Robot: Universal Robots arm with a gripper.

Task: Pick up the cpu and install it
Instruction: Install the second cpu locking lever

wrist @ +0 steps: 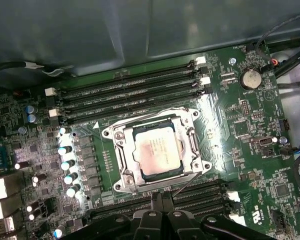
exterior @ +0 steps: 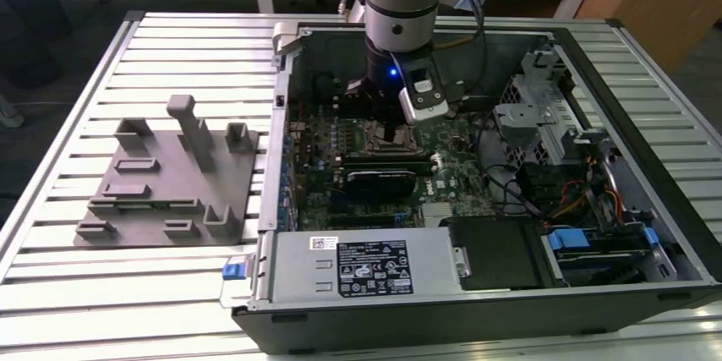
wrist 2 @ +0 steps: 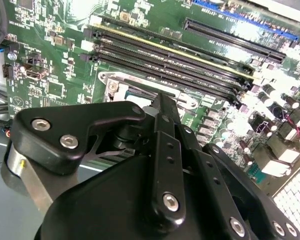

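Note:
The cpu (wrist: 157, 150), a flat square chip with a silver-grey top, lies seated in the black motherboard socket (wrist: 121, 150), inside its metal frame. My gripper (wrist: 161, 198) hovers just beside the socket's edge, on the side of the nearer memory slots, with its two black fingers pressed together and nothing between them. In the second wrist view the gripper (wrist 2: 162, 100) points down at the socket frame (wrist 2: 125, 82). In the exterior view the gripper (exterior: 381, 124) hangs inside the open computer case (exterior: 631, 293), over the middle of the motherboard.
Memory slots (wrist: 130, 95) run along both sides of the socket. Capacitors (wrist: 65, 155) stand close by. A grey fixture block (exterior: 169, 175) sits on the slatted table at the exterior view's left. The power supply (exterior: 361, 264), drive cage (exterior: 542, 116) and cables (exterior: 530, 192) crowd the case.

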